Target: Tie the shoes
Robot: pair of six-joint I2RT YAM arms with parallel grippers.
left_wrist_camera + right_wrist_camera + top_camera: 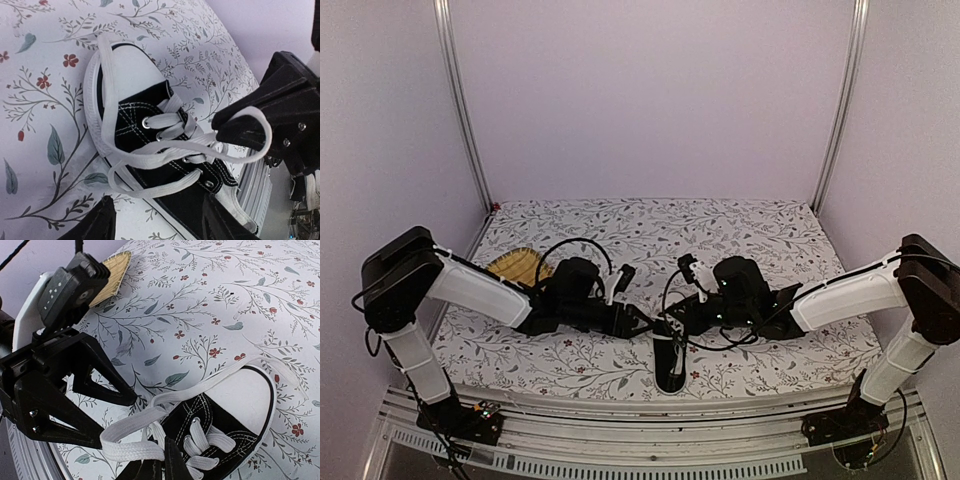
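Note:
A small black sneaker [670, 368] with a white toe cap stands near the table's front edge, between both arms. Its white laces [165, 157] lie loose in long loops across the tongue and over the side. In the right wrist view my right gripper [162, 452] is shut on a flat loop of lace [125, 452] just above the eyelets of the shoe [235, 405]. My left gripper [157, 200] is open, its fingers on either side of the shoe's flank [150, 117], holding nothing. Its open jaws [116, 420] stand right beside the lace loop.
A yellow woven mat [518, 266] lies at the left behind the left arm, and shows as the mat [112, 275] in the right wrist view. The floral tablecloth [750, 230] covers the table. A metal rail [640, 405] runs along the front edge close to the shoe.

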